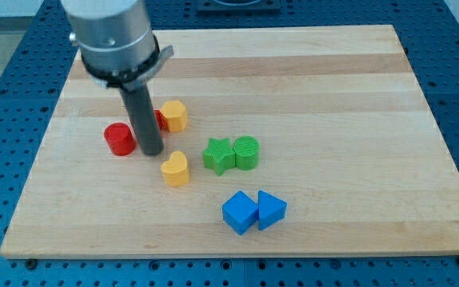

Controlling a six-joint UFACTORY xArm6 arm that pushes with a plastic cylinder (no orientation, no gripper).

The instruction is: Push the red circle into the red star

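Note:
The red circle (119, 139) lies at the board's left. My tip (152, 152) rests on the board just to its right, close to it or touching it. The red star (159, 119) is mostly hidden behind the rod; only a red sliver shows between the rod and the yellow hexagon (174, 115). The rod stands right of the red circle and in front of the red star.
A yellow heart (175, 168) lies just below and right of my tip. A green star (219, 155) and a green circle (246, 152) touch in the middle. Two blue blocks, a cube (239, 213) and a triangle (271, 210), sit near the view's bottom. The wooden board (333, 96) ends in blue pegboard.

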